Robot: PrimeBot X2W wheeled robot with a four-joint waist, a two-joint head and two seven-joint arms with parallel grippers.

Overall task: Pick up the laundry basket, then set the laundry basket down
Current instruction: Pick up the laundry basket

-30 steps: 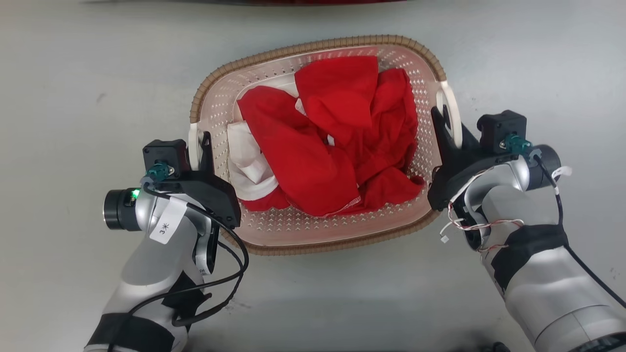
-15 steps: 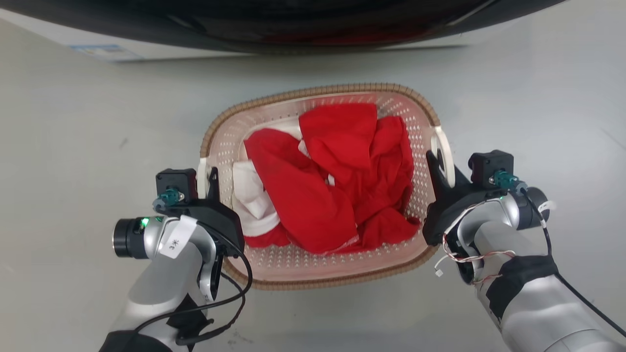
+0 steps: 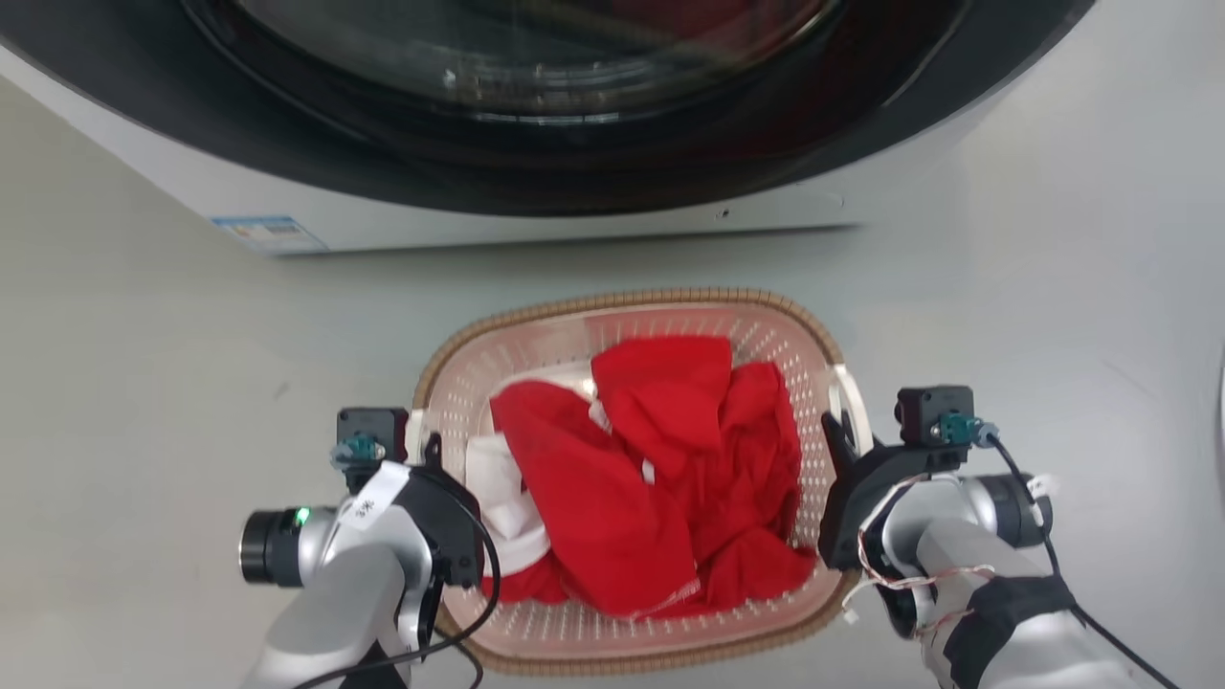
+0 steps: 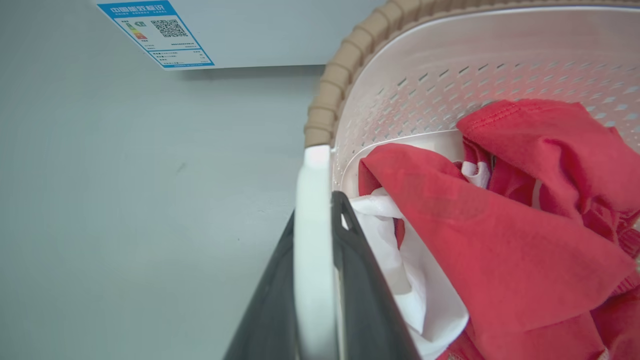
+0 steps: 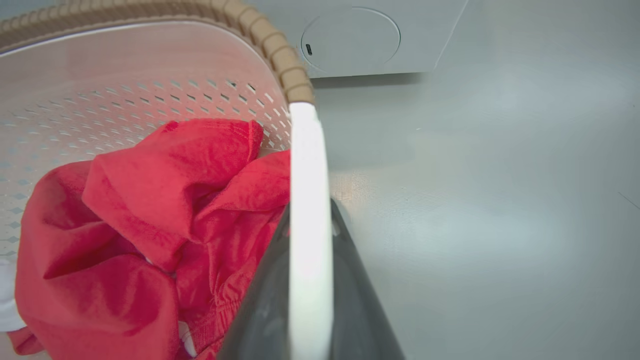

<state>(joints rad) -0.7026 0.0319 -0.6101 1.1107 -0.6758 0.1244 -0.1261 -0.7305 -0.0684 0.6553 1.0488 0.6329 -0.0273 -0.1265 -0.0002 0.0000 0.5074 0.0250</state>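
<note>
Gripping both side handles keeps the laundry basket [image 3: 632, 299] level btwn left gripper [image 3: 426, 448] & right gripper [image 3: 840, 431], near the washer [image 3: 536, 222]. Vs 0.5 s ago more washer shows, as the camera shifted. Left wrist: fingers clamp the left handle [image 4: 312, 240]. Right wrist: same on the right handle [image 5: 310, 225].

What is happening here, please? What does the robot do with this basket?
The robot holds the laundry basket with both arms. Its left tool is shut on the basket's left handle and its right tool on the right handle. The basket holds red and white clothes and is just before a washing machine. It is off the floor.
</note>
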